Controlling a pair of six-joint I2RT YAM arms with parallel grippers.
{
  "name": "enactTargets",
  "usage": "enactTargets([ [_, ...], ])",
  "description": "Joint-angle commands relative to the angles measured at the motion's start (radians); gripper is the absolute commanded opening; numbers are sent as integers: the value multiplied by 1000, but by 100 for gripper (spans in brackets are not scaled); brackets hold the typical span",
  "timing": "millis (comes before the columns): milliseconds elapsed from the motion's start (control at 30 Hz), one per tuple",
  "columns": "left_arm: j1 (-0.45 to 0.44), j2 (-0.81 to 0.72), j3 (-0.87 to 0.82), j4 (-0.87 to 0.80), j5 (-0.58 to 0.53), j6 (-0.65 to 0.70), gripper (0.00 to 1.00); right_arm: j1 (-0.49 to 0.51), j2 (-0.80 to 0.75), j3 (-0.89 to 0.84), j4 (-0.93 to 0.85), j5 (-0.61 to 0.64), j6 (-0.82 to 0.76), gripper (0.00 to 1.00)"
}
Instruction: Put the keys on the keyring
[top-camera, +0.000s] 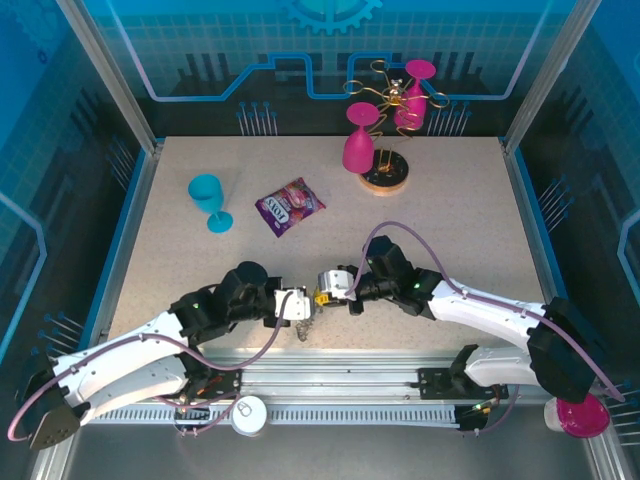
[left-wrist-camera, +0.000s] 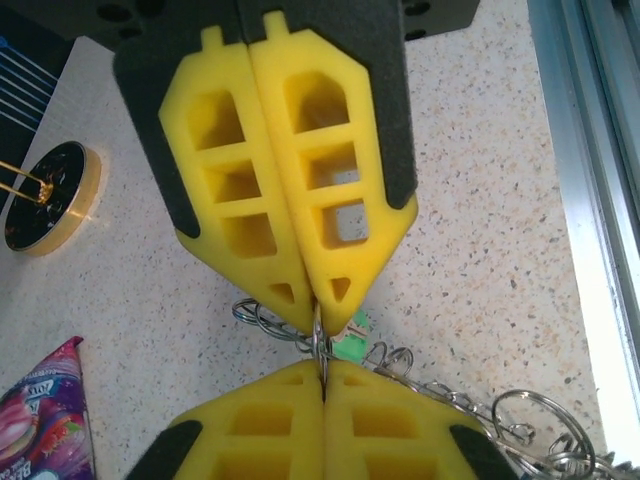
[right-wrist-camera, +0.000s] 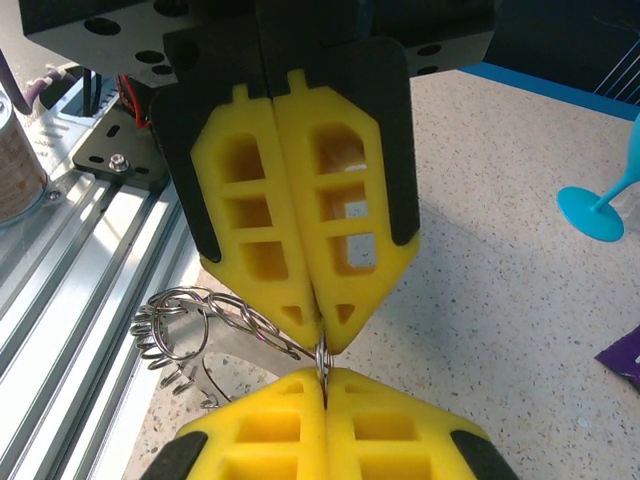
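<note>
A speckled beige worktop (top-camera: 450, 230) sits inside translucent blue wall panels printed with circuit lines (top-camera: 60, 120), framed by grey metal posts (top-camera: 107, 75); silver aluminium rails (top-camera: 380, 372) line its near edge.

The tabletop (top-camera: 460, 230) is pale beige with fine dark speckles. On it, the snack packet (top-camera: 289, 206) is purple with a white label, the goblet (top-camera: 210, 200) left of the packet is turquoise, and right of the packet are two magenta glasses (top-camera: 359, 145) on a rack (top-camera: 385, 177) of gold wire with a black, gold-rimmed base. The left gripper (left-wrist-camera: 323, 375) and right gripper (right-wrist-camera: 325, 378) have bright yellow fingers backed in black, the keyring (left-wrist-camera: 530, 420) is shiny silver wire, a key head (left-wrist-camera: 352, 342) is green, and the walls (top-camera: 200, 40) behind the packet are blue with lighter circuit lines.
</note>
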Motion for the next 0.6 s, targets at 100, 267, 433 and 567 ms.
enactTargets([
  [100, 73, -151, -65, 146, 91, -216, 36, -78, -33, -71, 210, -167, 144, 0],
  [267, 80, -186, -151, 240, 124, -351, 40, -123, -27, -98, 311, -256, 229, 0],
  [433, 79, -144, -225, 395, 142, -411, 41, -136, -21, -99, 346, -316, 271, 0],
  [567, 80, -96, -250, 505, 142, -428, 40, -136, -14, -100, 360, -339, 287, 0],
])
